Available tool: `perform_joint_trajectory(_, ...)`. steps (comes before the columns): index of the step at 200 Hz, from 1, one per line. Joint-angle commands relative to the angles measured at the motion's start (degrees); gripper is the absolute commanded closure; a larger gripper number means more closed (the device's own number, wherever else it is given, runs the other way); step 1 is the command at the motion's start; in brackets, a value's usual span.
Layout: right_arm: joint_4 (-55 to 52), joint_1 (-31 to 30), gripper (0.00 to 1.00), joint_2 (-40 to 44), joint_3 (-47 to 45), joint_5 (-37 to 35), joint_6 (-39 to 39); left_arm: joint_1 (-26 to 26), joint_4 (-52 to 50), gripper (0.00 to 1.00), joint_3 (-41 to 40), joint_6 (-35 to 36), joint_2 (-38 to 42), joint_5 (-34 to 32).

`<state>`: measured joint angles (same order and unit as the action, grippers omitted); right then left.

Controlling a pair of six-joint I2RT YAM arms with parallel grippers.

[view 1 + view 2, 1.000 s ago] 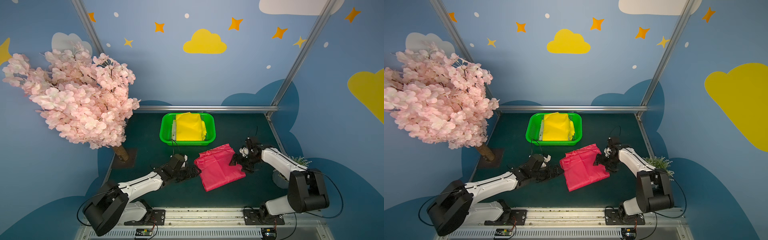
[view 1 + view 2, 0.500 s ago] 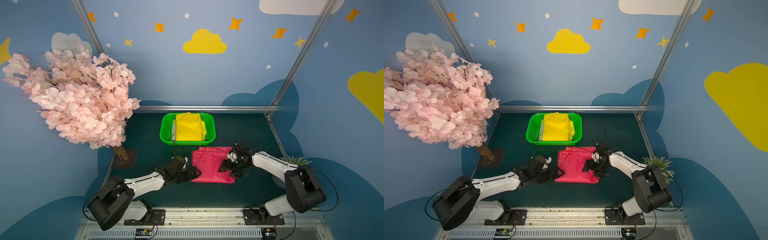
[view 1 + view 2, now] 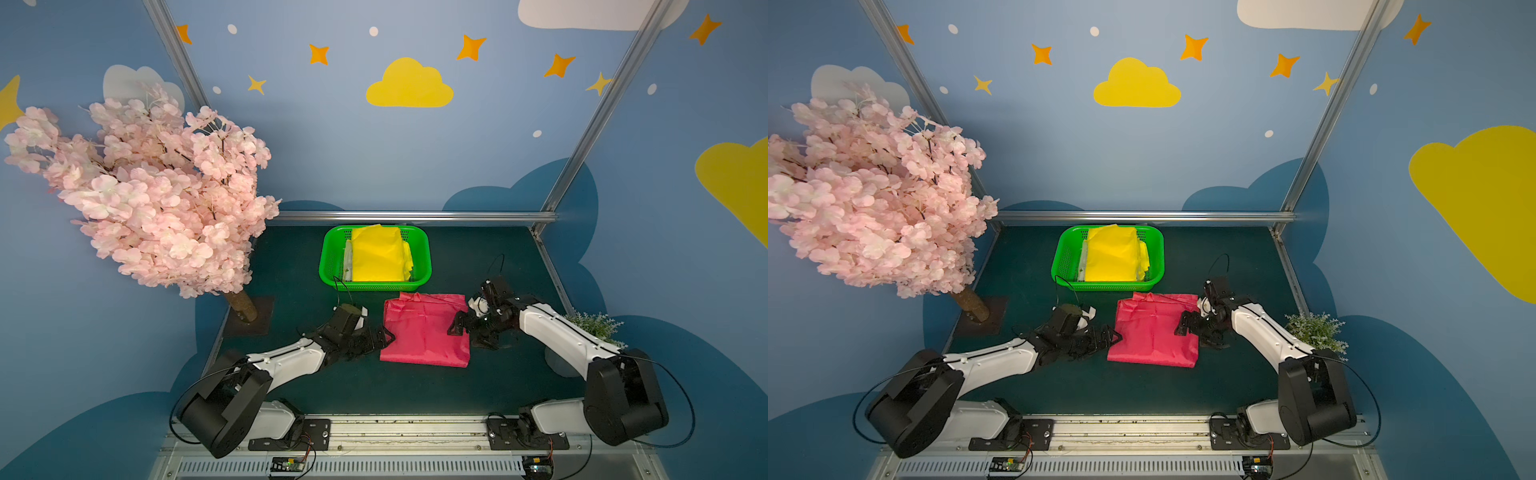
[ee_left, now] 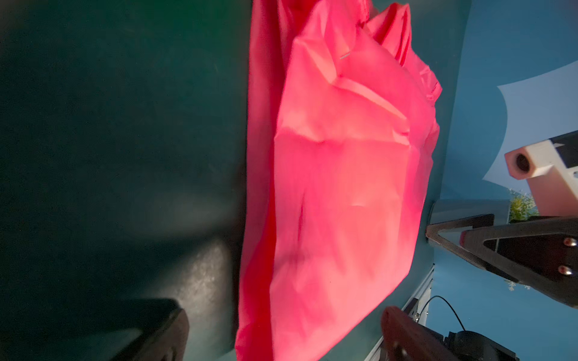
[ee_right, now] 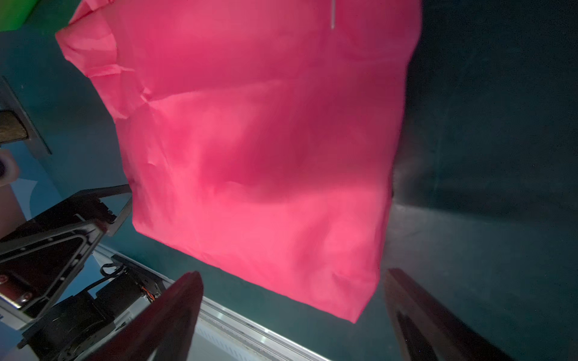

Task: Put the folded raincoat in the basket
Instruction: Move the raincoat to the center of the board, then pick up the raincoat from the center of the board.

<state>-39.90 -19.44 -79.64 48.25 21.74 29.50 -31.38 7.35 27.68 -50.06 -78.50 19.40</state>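
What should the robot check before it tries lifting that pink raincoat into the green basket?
1. The pink raincoat lies folded on the table: ok.
2. The left gripper is open at one edge: ok.
3. The right gripper is open at the opposite edge: ok.
4. Raincoat gripped: not ok, neither gripper is closed on it.
5. Room in the basket: cannot tell; a yellow raincoat covers most of it.
6. Path to the basket: ok, nothing lies between.

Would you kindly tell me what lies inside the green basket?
A folded yellow raincoat fills most of the green basket; a pale edge peeks out beside it. Whatever lies beneath is covered.
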Motion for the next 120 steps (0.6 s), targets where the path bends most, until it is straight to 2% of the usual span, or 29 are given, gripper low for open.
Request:
perform_joint_trajectory(1, 0.0, 0.8, 0.05, -2.5, 0.0, -0.5, -1.5, 2.3, -3.2, 0.0, 1.6, 5.9, -3.5, 1.3)
perform_joint_trajectory(63, 6.7, 1.5, 0.1, -9.1, -0.6, 3.5, -1.5, 3.7, 2.5, 0.0, 4.6, 8.0, -12.9, 9.1)
perform_joint_trajectory(98, 8.8, 1.6, 0.22, -11.5, -1.4, 5.2, -1.5, 3.7, 6.9, 0.02, 4.5, 7.1, -16.9, 12.2)
perform_joint_trajectory(120, 9.8, 1.6, 0.32, -12.2, -2.4, 5.4, -1.5, 3.6, 9.7, 0.12, 4.2, 6.2, -19.0, 14.2)
